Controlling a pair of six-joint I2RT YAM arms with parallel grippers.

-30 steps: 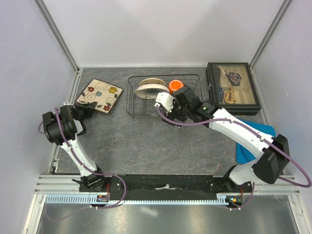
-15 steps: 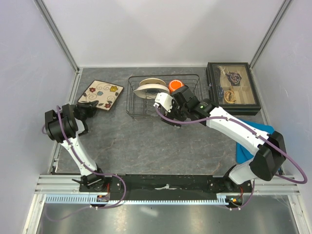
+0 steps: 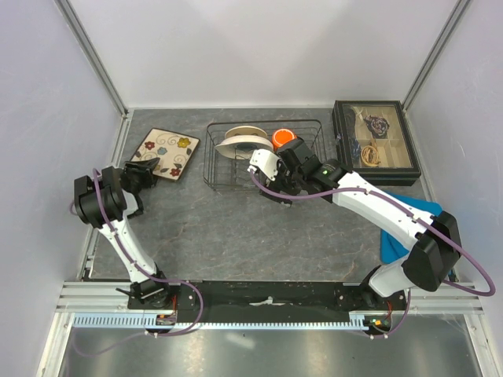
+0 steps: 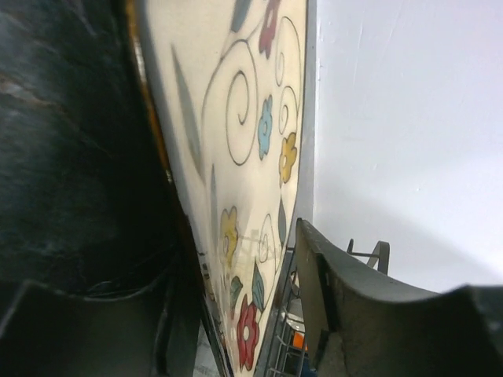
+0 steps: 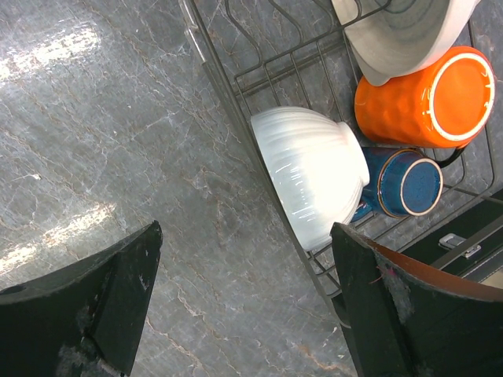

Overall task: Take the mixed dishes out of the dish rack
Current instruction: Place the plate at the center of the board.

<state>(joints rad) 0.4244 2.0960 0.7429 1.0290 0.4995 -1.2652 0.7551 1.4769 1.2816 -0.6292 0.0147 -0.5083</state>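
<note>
- The square cream plate with flower pattern (image 3: 163, 151) is out of the dish rack (image 3: 211, 166). It sits on the grey tabletop (image 3: 236, 228), just to the left of the rack.
- The left end effector (image 3: 149, 170) is at the near corner of that plate. In the left wrist view its two fingers are spread apart, and the flowered face of the plate (image 4: 236, 118) lies between them. There is a gap between the plate and the right-hand finger (image 4: 338, 298). I cannot tell if the other finger touches the plate.
- The right end effector (image 5: 245, 232) hangs over the near right part of the rack. Its fingers are spread wide and hold nothing.
- The white bowl (image 5: 310, 181) is right under it. The bowl lies tipped on its side in the near corner of the rack, against the wire wall.
- The dark blue mug (image 5: 405, 184) stands upside down, touching the white bowl.
- The orange cup (image 5: 424, 98) stands upside down too, just beside the mug and farther back in the rack.
- The cream bowl (image 5: 409, 35) is next to the orange cup, tipped over in the rack.
- The round pale plate (image 3: 247, 131) stands on edge in the back of the rack, behind the cream bowl.
- A black box with a glass lid (image 3: 373, 143) sits to the right of the rack.
</note>
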